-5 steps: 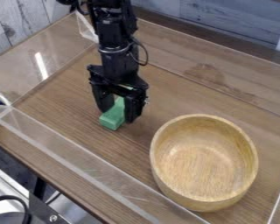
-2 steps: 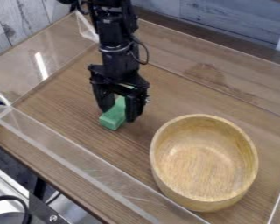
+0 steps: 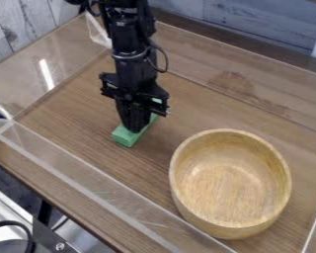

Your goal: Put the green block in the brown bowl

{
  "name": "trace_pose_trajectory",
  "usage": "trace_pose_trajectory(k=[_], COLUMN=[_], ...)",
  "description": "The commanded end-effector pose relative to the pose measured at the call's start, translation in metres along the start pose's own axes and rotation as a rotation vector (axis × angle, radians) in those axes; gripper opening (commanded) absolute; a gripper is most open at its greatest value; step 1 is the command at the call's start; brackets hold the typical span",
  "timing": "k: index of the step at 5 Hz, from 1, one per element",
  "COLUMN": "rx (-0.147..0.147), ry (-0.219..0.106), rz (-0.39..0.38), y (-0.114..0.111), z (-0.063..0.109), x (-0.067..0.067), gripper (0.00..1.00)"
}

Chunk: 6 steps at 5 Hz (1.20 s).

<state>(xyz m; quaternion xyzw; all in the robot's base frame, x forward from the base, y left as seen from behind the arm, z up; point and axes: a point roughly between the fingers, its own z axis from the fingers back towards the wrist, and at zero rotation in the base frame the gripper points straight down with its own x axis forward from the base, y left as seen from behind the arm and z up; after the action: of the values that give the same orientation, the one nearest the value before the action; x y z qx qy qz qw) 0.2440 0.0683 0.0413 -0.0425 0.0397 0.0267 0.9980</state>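
Note:
The green block (image 3: 126,134) lies on the wooden table, left of the brown bowl (image 3: 231,182). My gripper (image 3: 134,121) points straight down over the block's middle, and its black fingers (image 3: 137,111) are drawn together there. The near part of the block shows below the fingertips. The bowl is wide, round, light tan wood, with nothing inside it, standing at the lower right about a hand's width from the block.
A clear acrylic wall (image 3: 68,163) runs along the table's near and left sides. A wooden plank wall (image 3: 16,25) stands at the back left. Bare tabletop (image 3: 240,99) lies behind the bowl.
The fingers, spread on either side of the block in the earlier frames, have closed together over its middle. The arm and the block have stayed in place.

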Motion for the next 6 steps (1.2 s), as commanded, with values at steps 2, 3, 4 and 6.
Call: trace_pose_trajectory(k=[2,3,4,6], rx=[-0.003,-0.023,-0.033,-0.007], ry=[-0.093,-0.121,-0.146,-0.128], rz=[-0.002,-0.013,-0.033,-0.042], y=[-0.007,-0.021,-0.036,-0.022], z=[0.041,0.066,0.089,0.059], x=[0.011,0.014,0.019,0.018], gripper=[0.0,0.0,0.0,1.0])
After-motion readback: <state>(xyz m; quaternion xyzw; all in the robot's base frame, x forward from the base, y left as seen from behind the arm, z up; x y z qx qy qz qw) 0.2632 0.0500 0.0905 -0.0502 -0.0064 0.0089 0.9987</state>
